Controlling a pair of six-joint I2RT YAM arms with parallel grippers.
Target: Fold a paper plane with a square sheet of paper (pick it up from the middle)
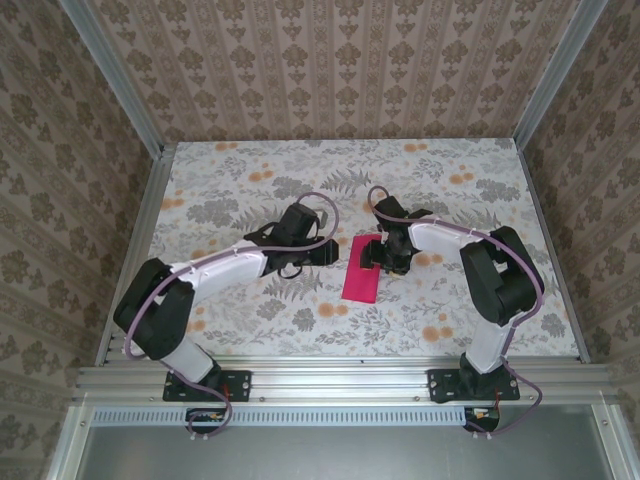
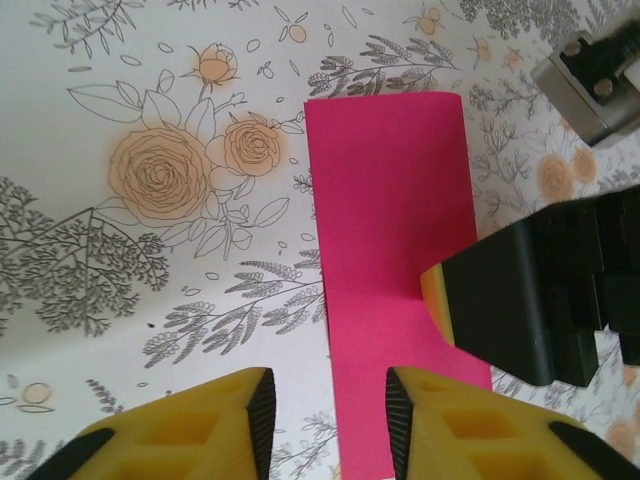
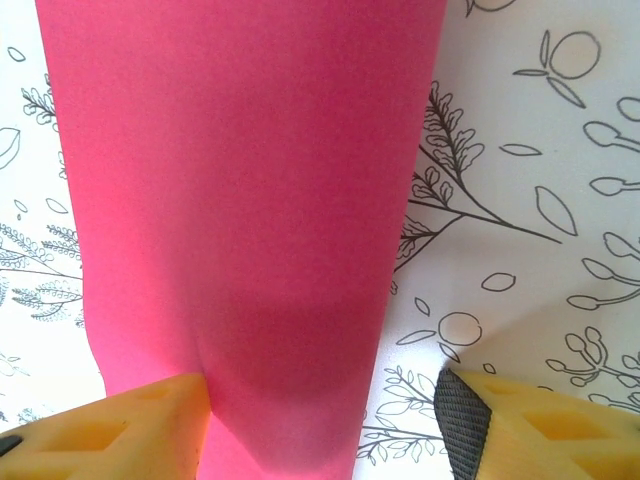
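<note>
**A:** The left hand (image 2: 325,415) hangs well above the worktop (image 1: 250,320). Its fingers (image 2: 200,435) are part-way apart and grip nothing. One long edge of the sheet of paper (image 2: 385,230) runs up through the gap between them.

**B:** And the right hand (image 3: 320,425)?

**A:** It is part open and not clamped on anything. The pink strip passes between its fingers. One finger (image 3: 130,430) touches the strip's edge, and the paper puckers a little there. The other finger stands clear, with bare worktop between it and the paper.

**B:** Where does the sheet lie?

**A:** It lies flat around the middle of the worktop, a touch nearer the near edge. Its long sides run roughly from near to far.

**B:** Anything in the way?

**A:** The two hands face each other, the right one down over the sheet and the left one higher. From the left wrist, the right hand's black body covers part of the sheet's far long edge.

**B:** Shapes and surfaces?

**A:** The paper is a narrow rectangle, plain matte magenta with crisp square corners. The fingers are yellow with moulded hollows and have black ribbed pads. The worktop cover is white, printed with orange flowers (image 2: 160,170) and grey leaf sprays (image 2: 60,270). Wallpaper with striped damask (image 1: 330,70) lines the walls, and an aluminium rail (image 1: 330,380) runs along the near edge.
</note>
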